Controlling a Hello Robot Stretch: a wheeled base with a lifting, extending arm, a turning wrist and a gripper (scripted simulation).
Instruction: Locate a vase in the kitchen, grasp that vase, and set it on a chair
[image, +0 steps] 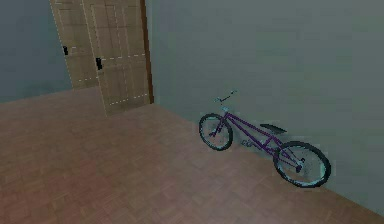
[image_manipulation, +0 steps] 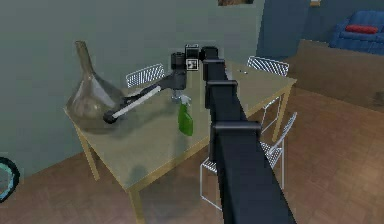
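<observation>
Grey funnel-necked vase (image_manipulation: 90, 98) stands at the left end of the tabletop (image_manipulation: 150, 152); we see the claw (image_manipulation: 114, 115) with its far end at the vase; we cannot tell its opening, nor whether it holds anything; green bottle (image_manipulation: 186, 120) stands mid-tabletop; white wire chairs (image_manipulation: 268, 67) ring the tabletop.

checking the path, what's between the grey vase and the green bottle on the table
In the arm side view, the hand reaches across that stretch of table toward the vase; otherwise bare.
</observation>
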